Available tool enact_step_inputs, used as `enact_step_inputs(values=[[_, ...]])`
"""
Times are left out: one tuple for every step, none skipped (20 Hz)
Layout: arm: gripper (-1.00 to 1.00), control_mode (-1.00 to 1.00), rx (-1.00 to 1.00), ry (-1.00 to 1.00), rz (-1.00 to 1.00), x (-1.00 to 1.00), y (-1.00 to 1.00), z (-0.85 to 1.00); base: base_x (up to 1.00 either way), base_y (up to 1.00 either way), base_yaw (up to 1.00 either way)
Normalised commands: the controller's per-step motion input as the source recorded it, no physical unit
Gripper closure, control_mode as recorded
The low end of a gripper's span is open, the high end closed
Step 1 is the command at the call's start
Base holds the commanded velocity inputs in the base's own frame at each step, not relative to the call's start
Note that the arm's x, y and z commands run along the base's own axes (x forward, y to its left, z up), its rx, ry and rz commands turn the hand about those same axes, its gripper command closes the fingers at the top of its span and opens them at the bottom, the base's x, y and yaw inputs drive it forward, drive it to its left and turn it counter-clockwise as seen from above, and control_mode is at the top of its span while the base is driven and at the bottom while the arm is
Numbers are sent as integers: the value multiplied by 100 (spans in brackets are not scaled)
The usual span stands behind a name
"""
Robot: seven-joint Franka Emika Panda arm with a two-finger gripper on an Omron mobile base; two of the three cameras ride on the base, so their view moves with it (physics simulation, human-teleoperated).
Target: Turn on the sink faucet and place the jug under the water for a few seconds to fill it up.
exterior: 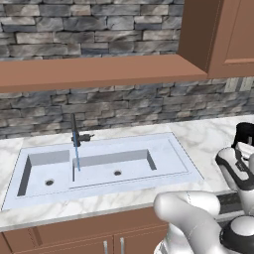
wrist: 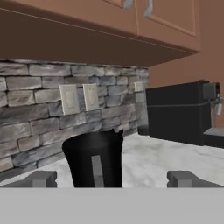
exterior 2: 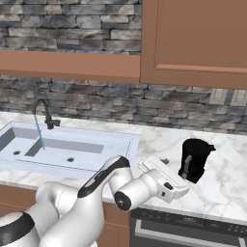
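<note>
I read the jaws (wrist: 112, 178) as released, standing wide — in the hand view the two tips (wrist: 40, 178) sit far apart at the bottom, and the jug (wrist: 94, 157) stands upright in the gap between them, closer to the left tip. I cannot tell from that view whether either tip touches it; nothing is grasped.

In the right base view the hand reaches sideways toward the jug (exterior 2: 194, 159), its end just beside the jug's base. The jug stands on the marble surface (exterior 2: 226, 183), to the right of the sink (exterior 2: 96, 140) and well apart from it. In the left base view the jug (exterior: 244, 134) shows at the right edge, partly behind the arm.

Behind the jug in the hand view: stone wall with two pale outlets (wrist: 80, 98), and a black appliance (wrist: 179, 111) further along the surface at the right.

Faucet (exterior 2: 44, 112) — dark gooseneck at the back rim of the sink, lever (exterior: 87, 136) pointing right in the left base view. Water (exterior: 77, 156) is running: a thin blue stream falling straight from the spout into the right-hand basin, just beside the divider. Each basin shows a round drain (exterior: 117, 173). Wooden cabinets (exterior 2: 193, 38) hang above the surface.
</note>
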Motion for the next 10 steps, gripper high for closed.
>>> enact_step_inputs(values=[[-100, -100, -4, 0, 0, 10, -16, -18, 0, 0, 0], [-100, -100, -4, 0, 0, 10, -17, -17, 0, 0, 0], [-100, -100, -3, 0, 0, 11, -22, -15, 0, 0, 0], [-100, -100, -3, 0, 0, 14, -21, -19, 0, 0, 0], [-100, -100, -3, 0, 0, 16, -14, -19, 0, 0, 0], [-100, -100, -2, 0, 0, 20, -8, -17, 0, 0, 0], [-100, -100, -2, 0, 1, 22, -9, -21, 0, 0, 0], [-100, -100, -1, 0, 2, 28, -14, -24, 0, 0, 0], [-100, -100, -1, 0, 2, 26, -14, -24, 0, 0, 0], [-100, -100, -1, 0, 1, 30, -8, -25, 0, 0, 0]])
